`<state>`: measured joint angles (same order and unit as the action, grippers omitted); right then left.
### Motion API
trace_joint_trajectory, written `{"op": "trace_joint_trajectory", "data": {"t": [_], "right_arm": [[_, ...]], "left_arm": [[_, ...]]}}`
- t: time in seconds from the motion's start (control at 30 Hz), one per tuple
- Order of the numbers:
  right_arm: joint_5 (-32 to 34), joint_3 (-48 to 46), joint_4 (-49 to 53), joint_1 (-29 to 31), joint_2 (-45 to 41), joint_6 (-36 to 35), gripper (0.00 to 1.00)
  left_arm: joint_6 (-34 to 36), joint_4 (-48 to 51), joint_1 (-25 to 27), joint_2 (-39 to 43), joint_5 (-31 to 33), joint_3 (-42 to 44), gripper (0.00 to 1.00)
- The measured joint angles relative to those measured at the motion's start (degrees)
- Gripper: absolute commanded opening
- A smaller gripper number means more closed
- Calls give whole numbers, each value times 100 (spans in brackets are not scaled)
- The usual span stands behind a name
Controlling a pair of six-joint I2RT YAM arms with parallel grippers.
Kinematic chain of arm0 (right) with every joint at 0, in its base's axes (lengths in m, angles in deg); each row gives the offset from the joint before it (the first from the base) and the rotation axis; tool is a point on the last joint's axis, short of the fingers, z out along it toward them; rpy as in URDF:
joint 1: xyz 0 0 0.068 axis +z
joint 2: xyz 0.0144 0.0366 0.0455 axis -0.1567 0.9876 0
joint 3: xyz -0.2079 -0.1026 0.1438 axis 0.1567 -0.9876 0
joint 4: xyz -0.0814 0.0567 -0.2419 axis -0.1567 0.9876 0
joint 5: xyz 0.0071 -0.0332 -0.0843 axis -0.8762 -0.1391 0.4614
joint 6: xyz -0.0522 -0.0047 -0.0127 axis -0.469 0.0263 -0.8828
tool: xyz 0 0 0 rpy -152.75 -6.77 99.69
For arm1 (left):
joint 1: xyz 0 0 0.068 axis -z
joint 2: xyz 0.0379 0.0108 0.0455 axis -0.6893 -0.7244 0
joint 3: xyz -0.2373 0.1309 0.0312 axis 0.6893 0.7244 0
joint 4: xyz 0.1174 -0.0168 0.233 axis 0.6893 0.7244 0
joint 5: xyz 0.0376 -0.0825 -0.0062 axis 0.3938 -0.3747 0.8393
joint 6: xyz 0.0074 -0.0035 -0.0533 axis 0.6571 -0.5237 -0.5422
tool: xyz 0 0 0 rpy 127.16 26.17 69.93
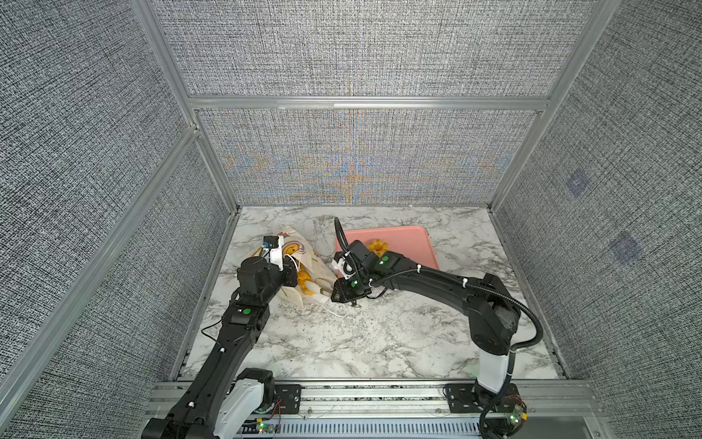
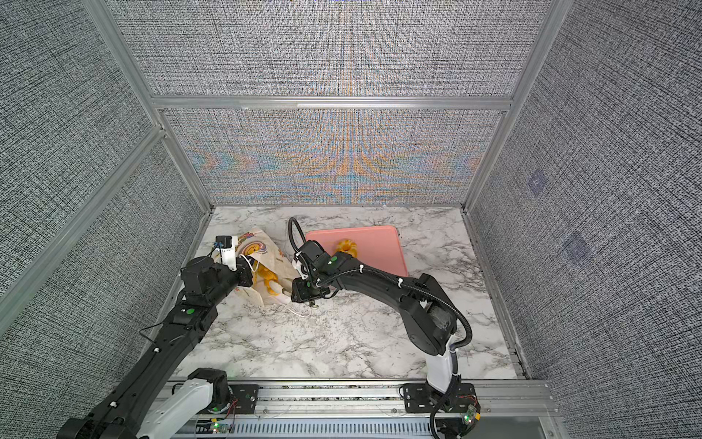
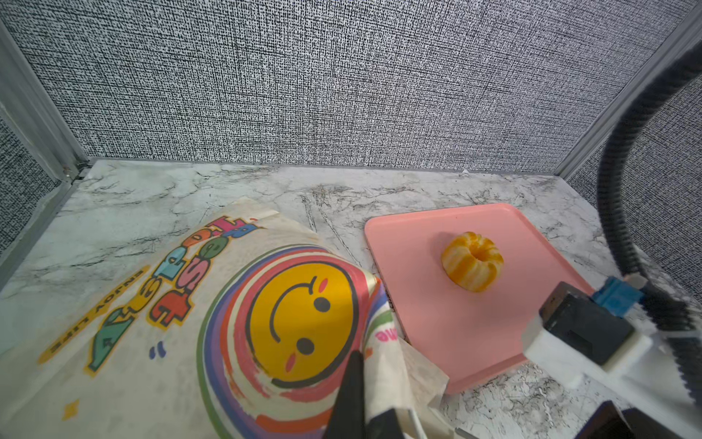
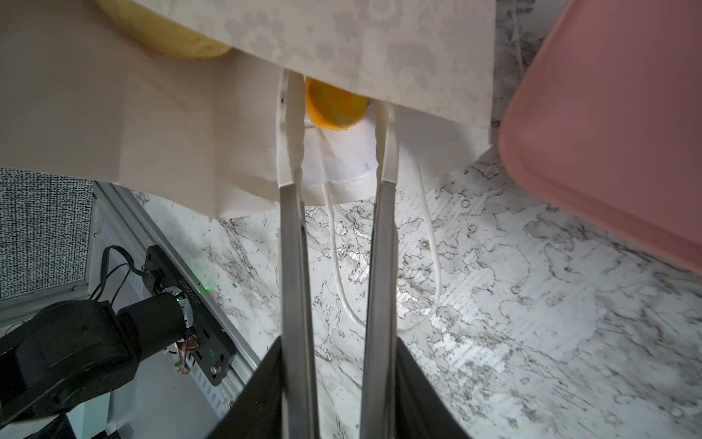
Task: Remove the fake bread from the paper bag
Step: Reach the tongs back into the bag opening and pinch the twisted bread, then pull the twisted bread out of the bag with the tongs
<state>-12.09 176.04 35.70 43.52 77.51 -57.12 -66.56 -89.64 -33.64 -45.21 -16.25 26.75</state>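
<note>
As the paper bag (image 3: 228, 304) lies slumped on the table (image 1: 380, 342), left end effector (image 3: 361, 380) pinches its rim to hold the mouth open. Right end effector (image 4: 338, 384), narrowed on tongs (image 4: 294, 266), has tips astride fake bread (image 4: 334, 106) inside. 1 bun (image 3: 472, 261) sits on pink tray (image 3: 437, 323).

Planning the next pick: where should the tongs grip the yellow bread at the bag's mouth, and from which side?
Grip the yellow bread across its rounded flanks, entering through the open mouth: the paper bag lies on its side and the tongs straddle the exposed end.
</note>
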Motion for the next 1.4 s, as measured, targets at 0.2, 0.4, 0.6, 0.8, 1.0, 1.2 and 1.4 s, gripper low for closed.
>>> {"op": "trace_joint_trajectory", "data": {"t": [0.2,0.4,0.6,0.8,1.0,1.2,1.4], "right_arm": [[101,271,116,48,221,-59,46],[219,575,216,98,507,-81,43],[389,782,487,181,632,-155,24],[553,787,837,236,470,-227,2],[660,713,1080,295,74,-251,0],[649,284,1139,415,-442,-256,0],[636,-634,1158,549,-1255,-208,0]], "left_arm": [[0,0,-2,-2,2,-2,0],[0,7,0,-15,2,-22,0],[0,7,0,-4,4,-20,0],[0,7,0,-2,7,-22,0],[-11,7,0,-4,9,-22,0],[-24,7,0,4,52,-22,0],[-55,11,4,-2,190,-55,0]]}}
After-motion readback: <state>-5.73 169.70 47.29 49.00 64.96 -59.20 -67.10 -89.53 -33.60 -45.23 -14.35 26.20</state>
